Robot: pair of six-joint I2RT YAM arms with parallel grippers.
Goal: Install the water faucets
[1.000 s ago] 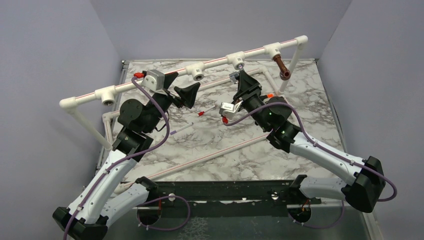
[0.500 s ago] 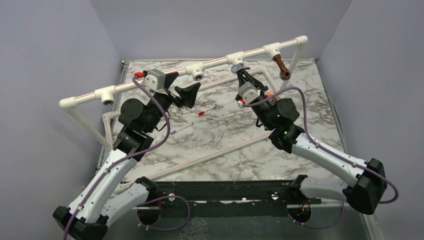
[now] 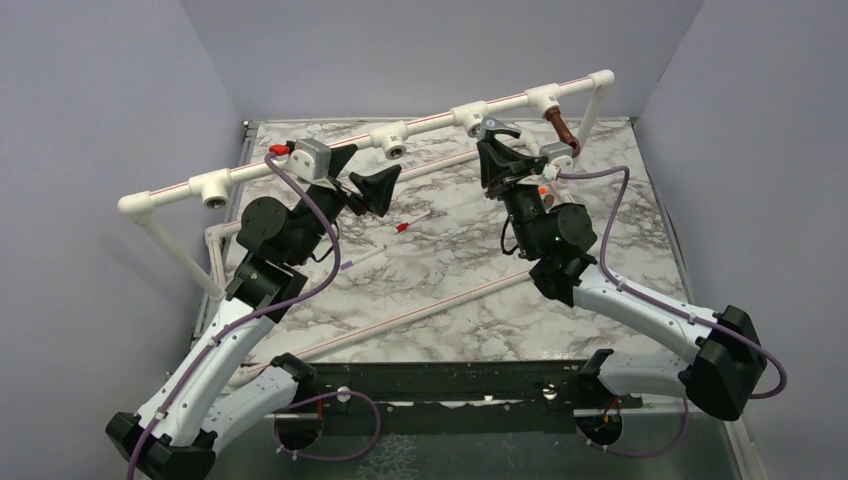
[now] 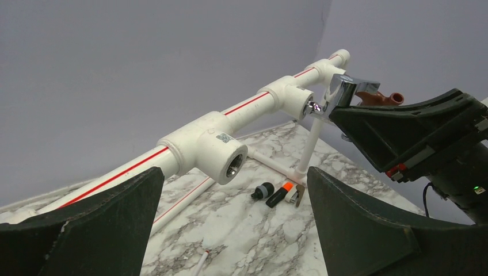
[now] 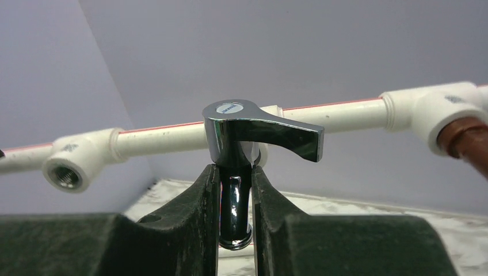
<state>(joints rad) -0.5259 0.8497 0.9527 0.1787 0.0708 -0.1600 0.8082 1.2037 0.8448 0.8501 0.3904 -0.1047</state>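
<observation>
The chrome faucet [image 3: 492,129] sticks out of a tee socket [image 3: 470,117] on the raised white pipe [image 3: 300,160], lever handle on top. My right gripper [image 3: 497,152] is shut on its spout; in the right wrist view both fingers [image 5: 201,218] press the chrome faucet [image 5: 237,144], my right gripper [image 5: 235,192] just under the handle. The reddish-brown faucet [image 3: 560,131] hangs from the following tee to the right, also seen as the brown faucet [image 5: 469,141]. My left gripper [image 3: 362,176] is open, holding nothing, facing an empty tee [image 4: 214,150].
Another empty tee [image 3: 216,192] sits far left on the pipe. Thin sticks with a red tip [image 3: 401,228] and a purple tip [image 3: 346,266] lie on the marble. A long pipe [image 3: 430,305] lies diagonally. A black fitting [image 4: 263,191] and an orange-capped marker [image 4: 280,194] lie near the frame's post.
My right wrist has rolled round, turning the chrome faucet at its tee so the lever now points to the right. Its jaws have tightened on the spout. The left arm has not moved.
</observation>
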